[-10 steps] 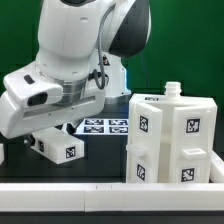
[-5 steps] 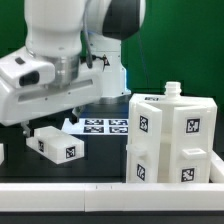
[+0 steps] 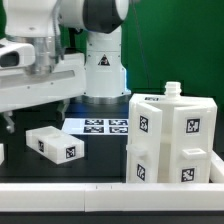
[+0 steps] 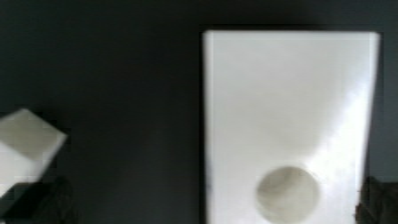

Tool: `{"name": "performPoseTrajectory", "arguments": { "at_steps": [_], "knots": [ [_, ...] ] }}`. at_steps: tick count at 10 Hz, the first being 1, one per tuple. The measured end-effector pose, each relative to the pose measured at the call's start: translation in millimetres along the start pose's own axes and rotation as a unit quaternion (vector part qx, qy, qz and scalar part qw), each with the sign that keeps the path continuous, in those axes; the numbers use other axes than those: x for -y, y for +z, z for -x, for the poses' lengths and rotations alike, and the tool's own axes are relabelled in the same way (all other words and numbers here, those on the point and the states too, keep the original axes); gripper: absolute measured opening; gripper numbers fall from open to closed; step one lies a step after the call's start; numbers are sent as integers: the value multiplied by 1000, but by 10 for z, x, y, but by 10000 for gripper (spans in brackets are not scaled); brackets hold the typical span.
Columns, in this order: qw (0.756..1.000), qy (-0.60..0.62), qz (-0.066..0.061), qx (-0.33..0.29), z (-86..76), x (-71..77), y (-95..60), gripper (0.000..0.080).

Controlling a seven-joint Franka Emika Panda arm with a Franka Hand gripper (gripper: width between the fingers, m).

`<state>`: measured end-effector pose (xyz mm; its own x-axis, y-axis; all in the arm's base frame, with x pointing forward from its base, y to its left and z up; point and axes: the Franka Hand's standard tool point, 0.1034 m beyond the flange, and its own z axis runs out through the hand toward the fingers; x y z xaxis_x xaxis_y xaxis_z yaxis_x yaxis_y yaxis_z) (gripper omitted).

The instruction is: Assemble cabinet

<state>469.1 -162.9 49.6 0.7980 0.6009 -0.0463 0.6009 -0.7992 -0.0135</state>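
Note:
The cabinet body (image 3: 170, 135) is a white boxy stack with black-and-white tags and a short knob on top. It stands at the exterior view's right. A loose white block (image 3: 55, 143) with a tag lies on the dark table at the left. My gripper (image 3: 35, 113) hangs above this block, apart from it, open and empty. In the wrist view the block (image 4: 294, 110) shows as a long white piece with an oval hollow. My gripper (image 4: 210, 205) has its dark fingers (image 4: 32, 203) spread wide on either side of the block.
The marker board (image 3: 105, 126) lies flat behind the block, at the foot of the robot base (image 3: 103, 70). Another small white piece (image 3: 2, 152) sits at the exterior view's left edge; its corner shows in the wrist view (image 4: 25, 140).
The arm has risen and swung toward the exterior view's left, off the white block. The block now lies fully uncovered on the table.

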Motion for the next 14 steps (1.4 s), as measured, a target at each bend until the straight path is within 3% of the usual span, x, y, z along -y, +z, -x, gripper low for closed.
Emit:
{"name": "performPoseTrajectory", "arguments": {
  "at_steps": [1,4,5,6,7,8,9,10,12,14],
  "knots": [
    [1000,2,5,-14,6,-23,33,795],
    [997,7,14,-70,-264,39,-60,795],
    [996,9,26,-86,-365,61,-89,795],
    [993,-5,62,-105,-318,-13,-91,795],
    [992,-1,58,-108,-216,-53,-65,795],
    [991,-16,71,-113,-111,-156,-75,795],
    [990,-5,73,-119,-55,-189,-66,795],
    [990,4,69,-120,-97,-162,-65,795],
    [992,54,20,-115,-300,118,4,795],
    [989,87,0,-116,-594,347,63,795]
  ]
}}
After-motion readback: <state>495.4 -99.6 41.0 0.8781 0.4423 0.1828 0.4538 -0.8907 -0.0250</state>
